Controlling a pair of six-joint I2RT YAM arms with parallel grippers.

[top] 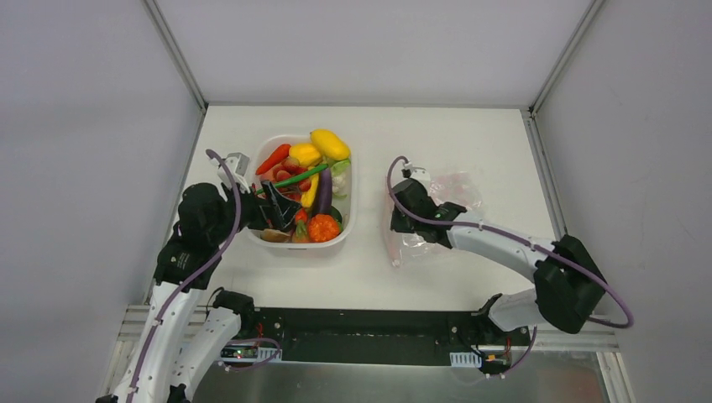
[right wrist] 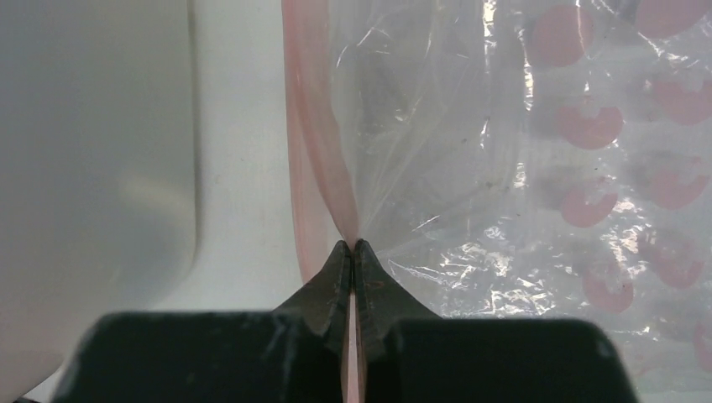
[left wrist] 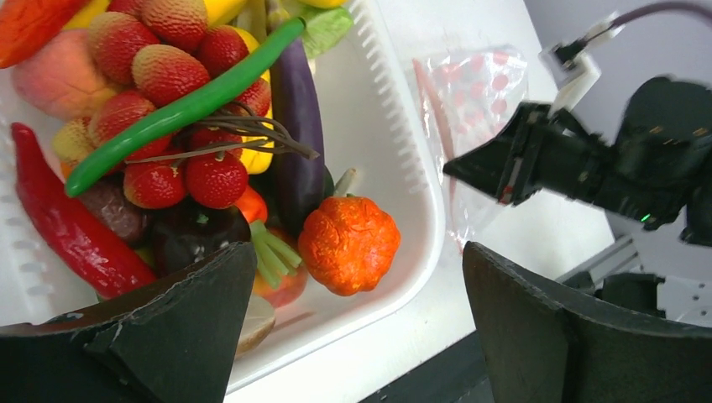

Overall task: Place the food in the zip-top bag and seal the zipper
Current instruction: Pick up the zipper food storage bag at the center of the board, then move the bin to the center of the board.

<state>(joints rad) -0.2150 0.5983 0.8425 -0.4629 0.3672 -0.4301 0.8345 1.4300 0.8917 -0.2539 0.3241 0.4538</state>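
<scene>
Pink zipper [right wrist: 312, 126] clamped in your right pincer [right wrist: 353, 245], clear bag [right wrist: 504, 185] beyond it, your left pincer [left wrist: 357, 260] released above the food [left wrist: 168, 75]

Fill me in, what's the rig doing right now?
The right pincer is shut on the thin pink zipper strip of the clear crinkly zip-top bag, which lies beside the white rectangular plastic tub. The left pincer hangs open over the tub's near end, holding nothing. The glossy toy fruits and vegetables sit in the tub; none shows in the bag.
</scene>
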